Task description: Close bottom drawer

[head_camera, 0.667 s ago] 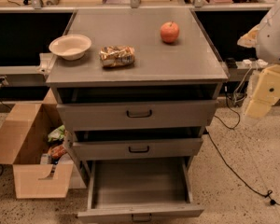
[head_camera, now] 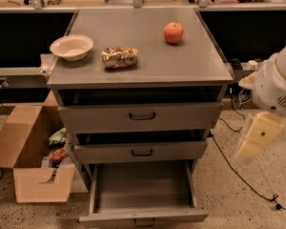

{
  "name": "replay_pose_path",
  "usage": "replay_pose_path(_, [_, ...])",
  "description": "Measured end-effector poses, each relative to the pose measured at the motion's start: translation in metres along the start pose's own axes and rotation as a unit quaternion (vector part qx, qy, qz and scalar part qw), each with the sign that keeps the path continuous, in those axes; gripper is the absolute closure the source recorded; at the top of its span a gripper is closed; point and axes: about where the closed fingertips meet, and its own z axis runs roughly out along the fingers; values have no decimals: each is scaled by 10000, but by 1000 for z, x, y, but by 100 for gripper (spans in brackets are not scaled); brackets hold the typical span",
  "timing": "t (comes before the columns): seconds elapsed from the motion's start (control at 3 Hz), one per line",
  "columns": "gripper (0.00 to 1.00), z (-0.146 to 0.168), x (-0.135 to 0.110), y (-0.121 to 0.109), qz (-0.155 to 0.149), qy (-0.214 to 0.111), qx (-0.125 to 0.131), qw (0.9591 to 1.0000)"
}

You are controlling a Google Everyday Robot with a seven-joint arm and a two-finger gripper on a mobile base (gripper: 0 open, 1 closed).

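Your arm (head_camera: pixel 276 80) comes in from the right edge of the camera view as a bulky white housing, higher than the top of the cabinet (head_camera: pixel 143 68) and clear of it. Below the housing a cream-coloured link hangs down and tilts inward toward the cabinet. This is where you find the gripper (head_camera: pixel 255 140), a little above the cabinet top's height, off the cabinet's right side and touching nothing. You cannot tell from this view whether the claw is apart or together.

The bottom drawer (head_camera: pixel 142 190) is the lowest of the three grey drawers. It is pulled well out toward you, its wide shallow tray is bare, and its slim front panel sits at the lower edge of the view with the small dark handle (head_camera: pixel 144 222) partly cut off. The middle drawer (head_camera: pixel 142 151) and the top drawer (head_camera: pixel 142 116) each stand slightly forward with a dark gap above.

On the cabinet top you have a pale bowl (head_camera: pixel 71 47) at the left, a crinkled snack bag (head_camera: pixel 119 57) just beside it, and a red-orange fruit (head_camera: pixel 173 32) well apart at the back right. The bag's print is too blurred to read. An open cardboard box (head_camera: pixel 31 151) sits on the floor to the left, holding some packets.
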Motion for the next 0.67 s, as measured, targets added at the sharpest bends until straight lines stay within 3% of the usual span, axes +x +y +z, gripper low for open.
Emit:
replay_pose_path(0.33, [0,58,24,26,571,-140,-70,9982])
replay_pose_path(0.67, [0,85,37,41,639,-54,-155,9978])
